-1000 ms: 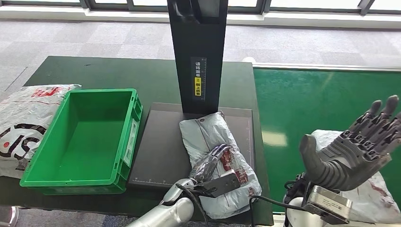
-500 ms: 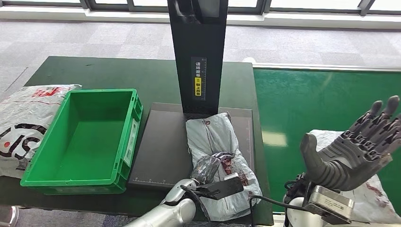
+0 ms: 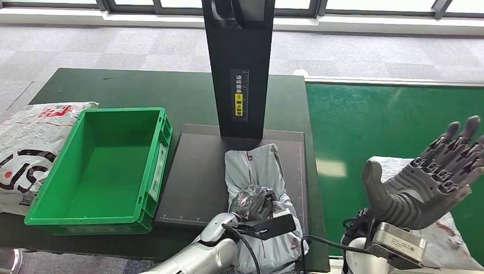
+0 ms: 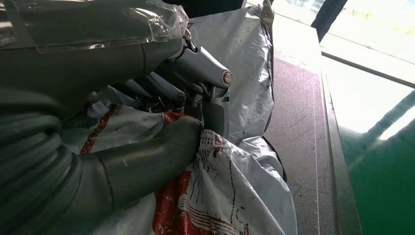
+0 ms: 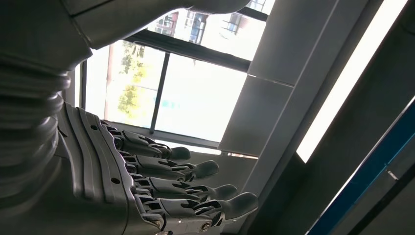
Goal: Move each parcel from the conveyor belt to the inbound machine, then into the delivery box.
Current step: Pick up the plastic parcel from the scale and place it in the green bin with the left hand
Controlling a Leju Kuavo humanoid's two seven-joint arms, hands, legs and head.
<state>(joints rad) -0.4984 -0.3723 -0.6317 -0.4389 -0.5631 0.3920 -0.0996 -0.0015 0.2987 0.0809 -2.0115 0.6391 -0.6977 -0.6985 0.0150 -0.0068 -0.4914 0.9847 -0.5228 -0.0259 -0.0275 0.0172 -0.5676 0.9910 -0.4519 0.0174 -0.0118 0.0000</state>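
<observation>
A grey plastic parcel (image 3: pixel 255 171) with red print lies on the black plate of the inbound machine (image 3: pixel 194 177), below its black column (image 3: pixel 238 63). My left hand (image 3: pixel 253 202) grips the parcel's near part; its thumb and fingers (image 4: pixel 161 147) bunch the film of the parcel (image 4: pixel 235 186). My right hand (image 3: pixel 431 180) is raised above the green conveyor belt (image 3: pixel 394 120), fingers apart and holding nothing, also shown as my right hand (image 5: pixel 161 186). A second grey parcel (image 3: pixel 451 237) lies on the belt under it. The green delivery box (image 3: pixel 103 162) stands left of the machine.
A large white bag with red and black print (image 3: pixel 25 148) lies on the dark table (image 3: pixel 131 88) left of the box. A cable runs near my left wrist at the table's front edge. Grey floor and window frames lie beyond.
My left hand has closed on the parcel and drawn it toward me, crumpling the film; the parcel's far end has slid back from the column. My right hand has stayed where it was.
</observation>
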